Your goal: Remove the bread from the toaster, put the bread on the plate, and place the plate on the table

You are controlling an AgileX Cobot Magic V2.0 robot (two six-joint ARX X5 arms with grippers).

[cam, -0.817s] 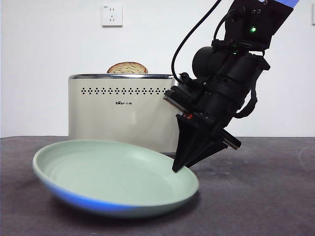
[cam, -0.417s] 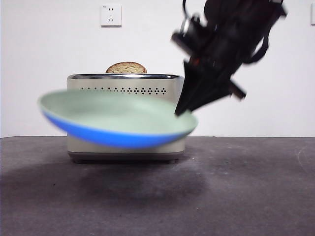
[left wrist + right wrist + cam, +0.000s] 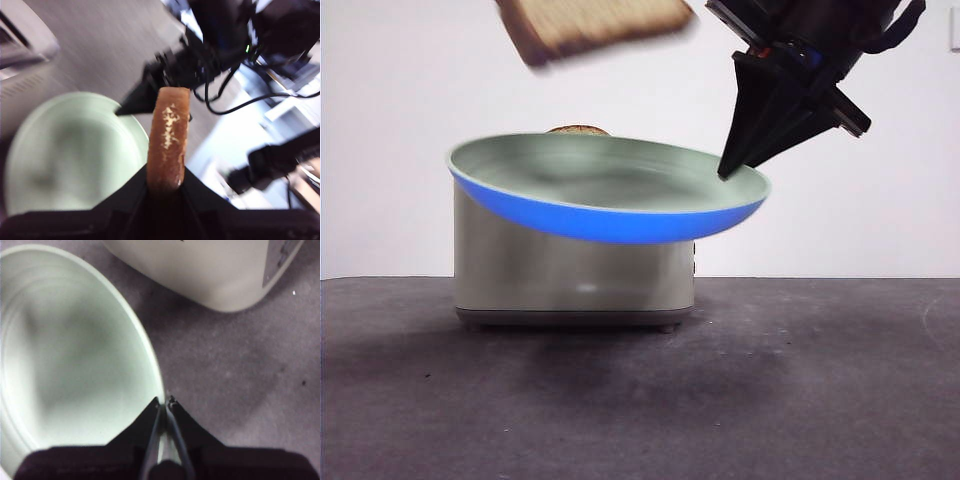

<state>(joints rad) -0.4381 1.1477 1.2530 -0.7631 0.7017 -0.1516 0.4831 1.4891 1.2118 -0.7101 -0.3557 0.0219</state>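
Above table [image 3: 820, 400]: plate [image 3: 610, 215], probably bread [image 3: 595, 25].

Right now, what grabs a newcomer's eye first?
The pale mint green round plate, held in the air in front of the boxy cream toaster, pinched at its rim by the right pincer. Above it, the left pincer grips a brown-crusted toast slice.

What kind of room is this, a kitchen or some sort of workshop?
Probably a lab test bench, not a kitchen: the toaster stands alone on a bare grey table against a plain white wall, and cables and dark equipment crowd the background in the left wrist view.
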